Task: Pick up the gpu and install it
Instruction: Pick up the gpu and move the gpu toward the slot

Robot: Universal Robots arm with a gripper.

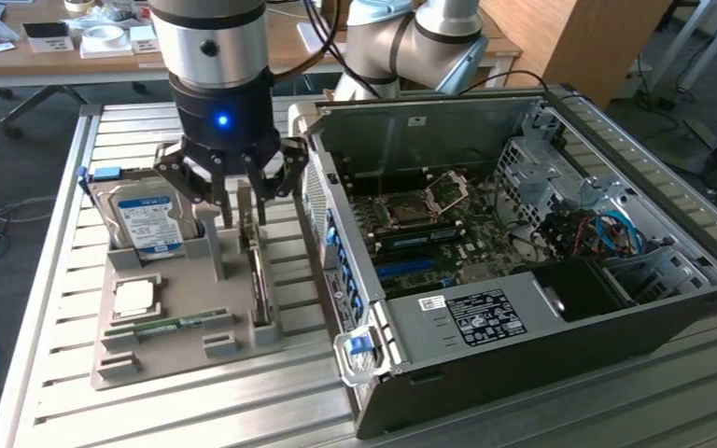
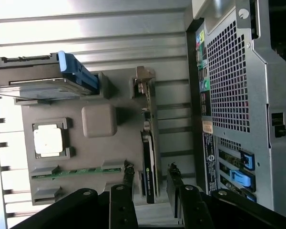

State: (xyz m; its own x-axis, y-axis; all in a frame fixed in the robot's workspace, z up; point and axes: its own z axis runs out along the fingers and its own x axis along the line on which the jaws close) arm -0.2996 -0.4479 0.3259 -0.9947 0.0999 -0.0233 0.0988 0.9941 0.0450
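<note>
The gpu (image 1: 259, 280) is a thin dark card standing on its edge in a slot along the side of the grey holder tray (image 1: 172, 359) nearest the computer case. In the wrist view the gpu (image 2: 147, 164) runs lengthwise between my two fingers. My gripper (image 1: 236, 215) hangs open just above the card's far end, one finger on each side and not touching it. Seen from the wrist, the gripper (image 2: 150, 174) straddles the card's top edge, and the fingertips (image 2: 128, 172) stand apart from it.
A silver blue-labelled hard drive (image 1: 147, 222) stands upright in the tray beside the gripper. A square processor (image 1: 134, 297) and a green memory stick (image 1: 178, 324) lie in front. The open computer case (image 1: 521, 280) sits close on the exterior view's right, motherboard (image 1: 428, 224) exposed.
</note>
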